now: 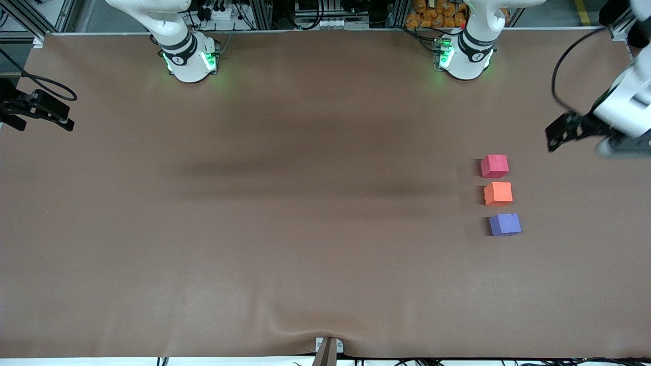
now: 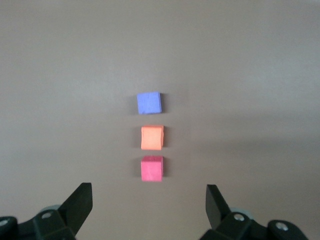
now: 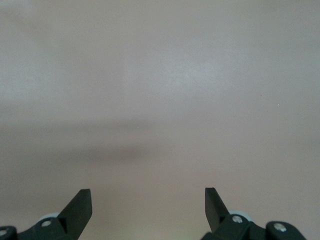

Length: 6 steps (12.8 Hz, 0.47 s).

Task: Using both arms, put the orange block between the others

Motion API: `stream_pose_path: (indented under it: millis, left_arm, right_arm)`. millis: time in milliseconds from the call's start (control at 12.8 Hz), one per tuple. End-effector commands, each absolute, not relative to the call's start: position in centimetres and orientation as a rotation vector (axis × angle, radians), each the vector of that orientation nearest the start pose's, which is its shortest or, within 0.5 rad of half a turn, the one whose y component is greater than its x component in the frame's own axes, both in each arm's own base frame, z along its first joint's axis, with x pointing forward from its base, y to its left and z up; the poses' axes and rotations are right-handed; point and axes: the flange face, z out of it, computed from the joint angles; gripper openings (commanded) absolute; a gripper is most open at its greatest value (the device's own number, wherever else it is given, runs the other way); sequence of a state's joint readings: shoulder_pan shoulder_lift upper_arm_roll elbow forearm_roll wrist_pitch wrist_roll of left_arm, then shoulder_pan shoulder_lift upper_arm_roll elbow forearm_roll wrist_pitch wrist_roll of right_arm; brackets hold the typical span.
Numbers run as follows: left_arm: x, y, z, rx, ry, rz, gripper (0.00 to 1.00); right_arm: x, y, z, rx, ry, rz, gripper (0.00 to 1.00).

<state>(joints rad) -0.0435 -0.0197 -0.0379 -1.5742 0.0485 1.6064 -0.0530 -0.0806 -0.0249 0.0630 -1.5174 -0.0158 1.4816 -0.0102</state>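
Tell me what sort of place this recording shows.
Probably a robotics lab: two bench-mounted arms at a brown-covered table, aluminium framing with cabling along its edge, and only three foam cubes as props.

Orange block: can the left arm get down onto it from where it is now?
Probably yes. The left gripper hangs open over bare table, nothing between it and the orange block. The pinkish-red cube and purple-blue cube flank it with narrow gaps, leaving little finger room.

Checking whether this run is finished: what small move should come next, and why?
Probably none but parking. The orange block already sits between the pinkish-red cube and purple-blue cube. Left gripper and right gripper are open, holding nothing.
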Motion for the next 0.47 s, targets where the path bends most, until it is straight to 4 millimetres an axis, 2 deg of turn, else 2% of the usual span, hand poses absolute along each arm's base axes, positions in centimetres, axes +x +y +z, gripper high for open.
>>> stream_pose_path:
  millis: [0, 156, 390]
  left_arm:
    - [53.33, -0.91, 62.66, -3.161, 0.031, -0.051, 1.00]
    - [54.00, -1.10, 62.50, -3.157, 0.040, -0.079, 1.00]
    - [54.31, -1.28, 62.00, -3.154, 0.052, -0.065, 1.00]
  right_arm:
    - [53.03, -1.54, 66.49, -3.166, 0.020, -0.004, 1.00]
    - [53.08, -0.87, 66.74, -3.165, 0.003, -0.019, 1.00]
    - [53.19, -1.03, 66.51, -3.164, 0.015, -0.012, 1.00]
